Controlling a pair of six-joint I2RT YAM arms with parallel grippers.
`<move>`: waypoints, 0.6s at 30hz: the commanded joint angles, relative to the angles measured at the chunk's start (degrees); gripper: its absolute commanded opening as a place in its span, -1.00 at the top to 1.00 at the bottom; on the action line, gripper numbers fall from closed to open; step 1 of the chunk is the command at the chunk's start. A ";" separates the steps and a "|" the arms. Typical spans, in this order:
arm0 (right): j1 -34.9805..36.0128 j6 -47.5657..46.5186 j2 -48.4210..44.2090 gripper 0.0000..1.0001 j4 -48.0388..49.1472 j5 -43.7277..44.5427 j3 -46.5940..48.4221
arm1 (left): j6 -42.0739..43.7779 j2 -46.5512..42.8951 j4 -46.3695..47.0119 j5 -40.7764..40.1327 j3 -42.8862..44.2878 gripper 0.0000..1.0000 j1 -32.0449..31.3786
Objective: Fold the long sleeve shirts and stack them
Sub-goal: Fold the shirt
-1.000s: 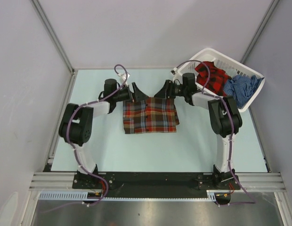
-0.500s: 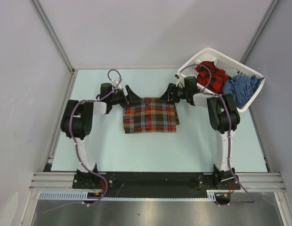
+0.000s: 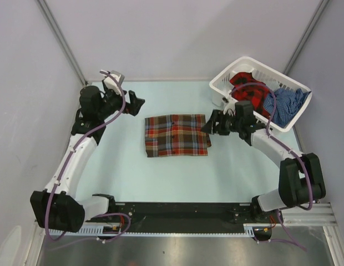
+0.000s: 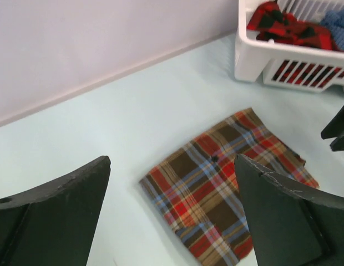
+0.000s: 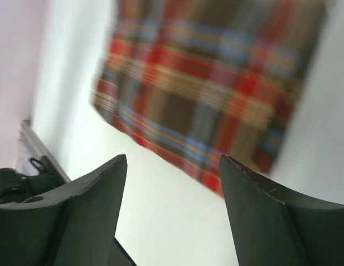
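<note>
The brown, red-orange and light-blue plaid shirt [image 3: 176, 135] lies folded into a flat, soft rectangle at the middle of the desk [image 3: 127, 166]. Its long axis runs left to right, parallel to the near edge. Its edges are fairly straight, though the right side is a little uneven. The collar is not visible, so which end is the neck cannot be told.

At the far right corner sits a white plastic laundry basket [image 3: 217, 88], turned at an angle, with slotted walls and a rounded rim. Inside it the red-and-black plaid shirt [image 3: 251, 91] is bunched at the left end. The blue checked shirt [image 3: 283, 104] is crumpled at the right end, lying within the rim.

The left gripper [image 3: 137, 104] hangs over the far left of the desk, well apart from the folded shirt, its jaws spread wide and holding nothing. The right gripper [image 3: 207, 126] is just beside the shirt's right edge. Its jaws are likewise parted and empty, and its wrist view is blurred. The desk is smooth and pale blue-green.
</note>
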 commanded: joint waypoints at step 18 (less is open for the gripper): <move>0.86 -5.12 12.85 -0.32 -1.16 13.02 4.04 | 4.44 1.63 -14.30 2.78 -5.63 -0.98 0.43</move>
